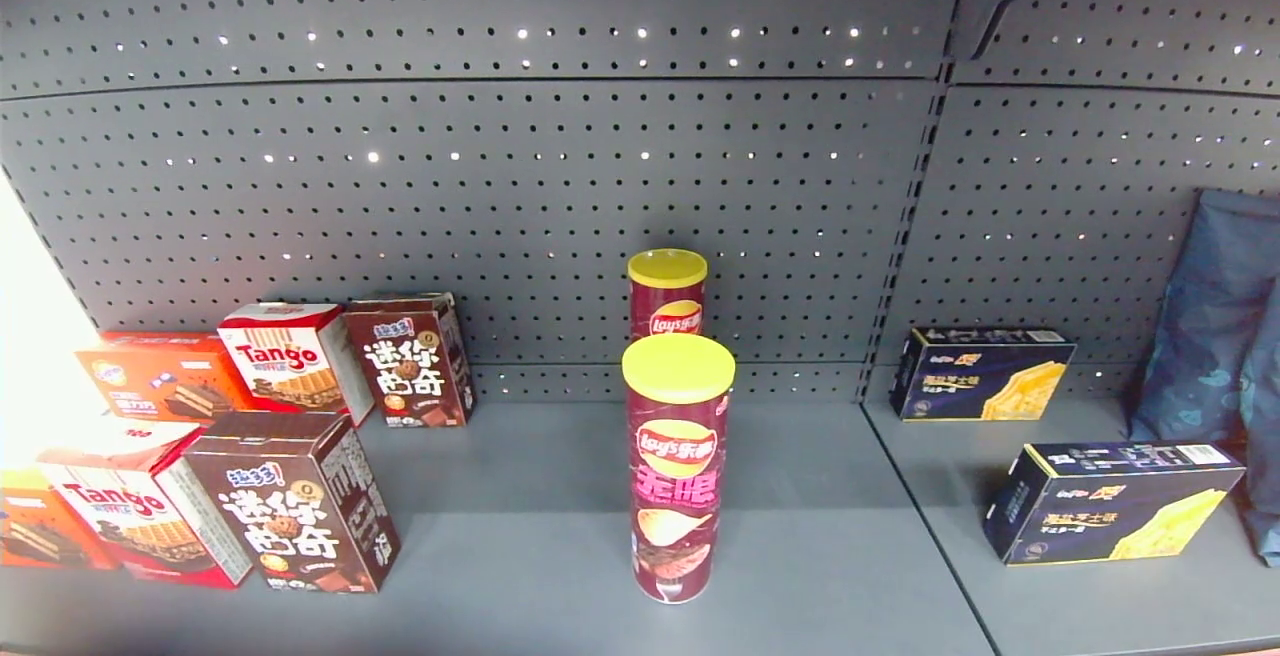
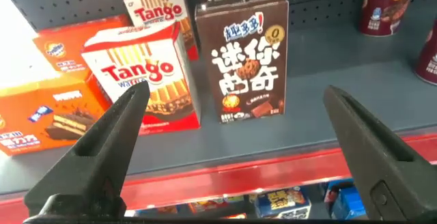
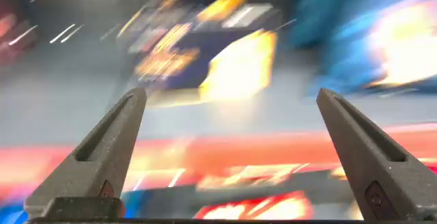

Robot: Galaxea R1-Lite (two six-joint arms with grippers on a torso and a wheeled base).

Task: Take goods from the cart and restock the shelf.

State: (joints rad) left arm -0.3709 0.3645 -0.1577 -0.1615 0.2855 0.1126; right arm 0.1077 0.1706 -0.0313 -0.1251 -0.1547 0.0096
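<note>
In front of me is a grey shelf [image 1: 520,536] with a grey back wall [image 1: 500,186] full of little holes. Two chip cans with yellow lids stand in the middle, one behind the other. The near chip can [image 1: 677,476] stands upright close to the front. The far chip can [image 1: 667,301] stands upright by the back wall.

On the left are boxes in two rows. In the near row a brown cookie box [image 1: 300,506] stands just beside a red and white wafer box [image 1: 140,516]. An orange box [image 1: 40,526] sits at the left edge. The far row of boxes [image 1: 290,356] has the same three kinds, close to the back wall.

On the right, a thin seam [image 1: 930,526] runs across the shelf floor from front to back. Past it, the near blue box [image 1: 1110,501] and the far blue box [image 1: 985,373] sit well apart. Blue bags [image 1: 1215,316] lean at the far right.

The chip cans stand well apart from the boxes on both sides, with wide grey floor to the left and right of them.

My left end effector [image 2: 235,91] hangs in front of the left boxes, out past the shelf's red front edge [image 2: 273,166]. Its two fingers are spread wide and hold nothing. My right end effector [image 3: 230,94] is spread wide too and holds nothing. It faces a smeared blue box [image 3: 205,53] on the shelf. I cannot tell which blue box it is.
</note>
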